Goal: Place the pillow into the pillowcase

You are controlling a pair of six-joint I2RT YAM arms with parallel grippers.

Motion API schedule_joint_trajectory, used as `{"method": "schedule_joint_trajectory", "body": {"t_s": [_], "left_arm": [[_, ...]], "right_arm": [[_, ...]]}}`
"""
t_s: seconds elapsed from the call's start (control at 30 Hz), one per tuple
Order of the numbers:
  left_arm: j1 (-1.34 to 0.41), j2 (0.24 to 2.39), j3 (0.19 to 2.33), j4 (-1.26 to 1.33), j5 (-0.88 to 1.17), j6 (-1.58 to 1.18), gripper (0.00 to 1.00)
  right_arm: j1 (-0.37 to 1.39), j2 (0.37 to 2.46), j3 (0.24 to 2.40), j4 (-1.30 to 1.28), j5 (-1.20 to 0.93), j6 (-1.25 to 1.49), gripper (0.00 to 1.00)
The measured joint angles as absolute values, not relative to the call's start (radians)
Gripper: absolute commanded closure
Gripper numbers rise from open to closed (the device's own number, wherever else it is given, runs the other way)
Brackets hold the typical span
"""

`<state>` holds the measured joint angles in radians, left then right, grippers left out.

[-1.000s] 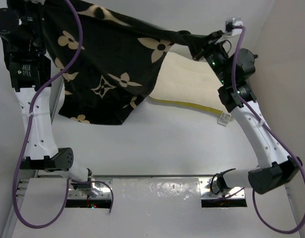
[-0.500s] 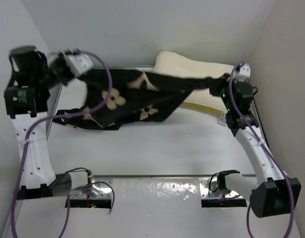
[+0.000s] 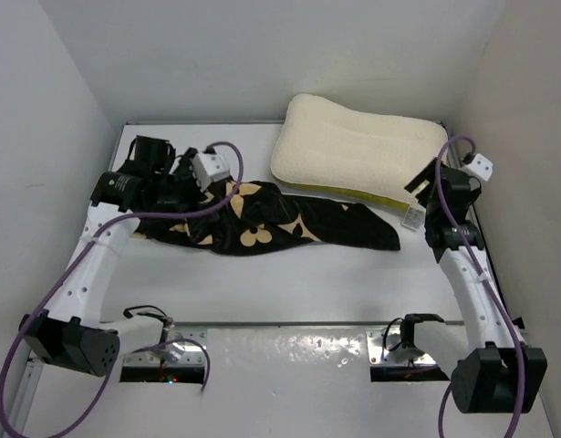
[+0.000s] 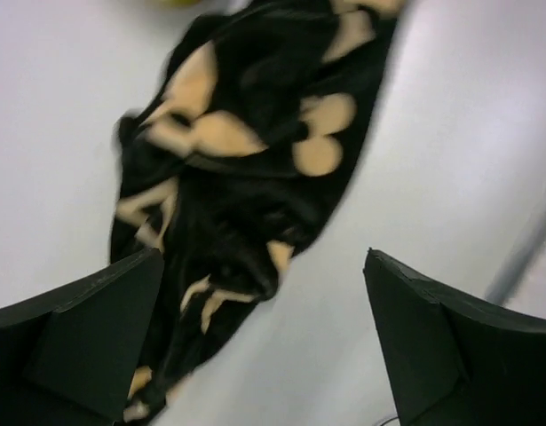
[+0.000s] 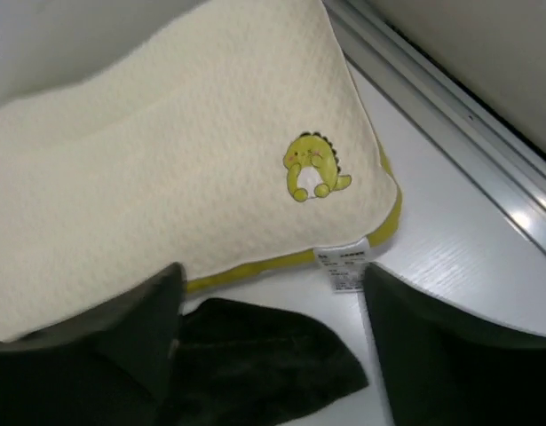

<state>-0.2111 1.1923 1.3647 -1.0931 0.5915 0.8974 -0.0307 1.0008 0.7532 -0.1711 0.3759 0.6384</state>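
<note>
- The pillow [image 3: 358, 151] lies flat at 1 o'clock on the table [image 3: 289, 283]. Its far edge is close to the back wall and its right end is near the rail [image 5: 432, 80].
- Its yellow band [image 5: 281, 264] runs along the near edge, with the tag [image 5: 344, 266] hanging at the near-right corner below the logo [image 5: 315, 167].
- The pillowcase [image 3: 262, 219] is a crumpled strip across the middle, running from 9 o'clock towards 3 o'clock. It lies fully outside the pillow, and I can't make out its opening.
- Its right tip [image 5: 255, 355] sits just beside the band with a sliver of bare table between. Whether they touch further left I cannot tell, as a finger hides it.
- My left gripper [image 4: 262, 266] hangs over the pillowcase's left end, fingers spread wide and gripping nothing. The cloth passes close by the left finger [image 4: 77, 346].
- My right gripper [image 5: 268, 284] is at the pillow's near-right corner, fingers also wide apart and holding nothing.
- Open room: a bare band at 6 o'clock between the pillowcase and the arm bases, and the far-left corner at 11 o'clock.
</note>
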Motion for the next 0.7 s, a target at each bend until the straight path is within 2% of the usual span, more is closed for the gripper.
{"method": "schedule_joint_trajectory", "body": {"t_s": [0.03, 0.07, 0.1, 0.13, 0.17, 0.2, 0.23, 0.27, 0.3, 0.33, 0.43, 0.57, 0.7], "left_arm": [[-0.194, 1.193, 1.348, -1.033, 0.538, 0.83, 0.14], [-0.175, 1.202, 1.336, -0.986, 0.478, 0.767, 0.35], [-0.155, 1.223, 1.33, -0.944, 0.421, 0.714, 0.55], [-0.138, 1.249, 1.329, -0.915, 0.377, 0.686, 0.7], [-0.105, 1.308, 1.331, -0.888, 0.329, 0.645, 0.79], [-0.07, 1.363, 1.34, -0.87, 0.294, 0.609, 0.8], [-0.029, 1.434, 1.351, -0.855, 0.27, 0.586, 0.77], [0.01, 1.506, 1.358, -0.835, 0.247, 0.568, 0.71], [0.049, 1.577, 1.363, -0.82, 0.229, 0.55, 0.65], [0.093, 1.651, 1.363, -0.801, 0.211, 0.533, 0.53], [0.212, 1.774, 1.341, -0.769, 0.175, 0.484, 0.34], [0.337, 1.774, 1.306, -0.734, 0.147, 0.456, 0.3], [0.327, 1.751, 1.244, -0.67, 0.106, 0.466, 0.26]], "right_arm": [[-0.031, 0.991, 0.76, -0.166, 0.396, 0.634, 0.83], [-0.031, 0.978, 0.761, -0.155, 0.401, 0.624, 1.0], [-0.03, 0.968, 0.761, -0.144, 0.398, 0.619, 1.0], [-0.026, 0.966, 0.764, -0.128, 0.36, 0.608, 1.0], [-0.015, 0.983, 0.776, -0.116, 0.308, 0.587, 0.95], [0.008, 1.003, 0.797, -0.107, 0.254, 0.57, 0.75], [0.061, 1.058, 0.844, -0.117, 0.205, 0.543, 0.3], [0.122, 1.118, 0.899, -0.114, 0.164, 0.521, 0.15], [0.2, 1.198, 0.969, -0.125, 0.127, 0.483, 0.06], [0.27, 1.283, 1.037, -0.134, 0.098, 0.453, 0.01], [0.459, 1.538, 1.233, -0.158, 0.037, 0.379, 0.01], [0.633, 1.793, 1.409, -0.194, -0.012, 0.31, 0.01], [0.748, 1.985, 1.568, -0.212, -0.029, 0.257, 0.02]]}}
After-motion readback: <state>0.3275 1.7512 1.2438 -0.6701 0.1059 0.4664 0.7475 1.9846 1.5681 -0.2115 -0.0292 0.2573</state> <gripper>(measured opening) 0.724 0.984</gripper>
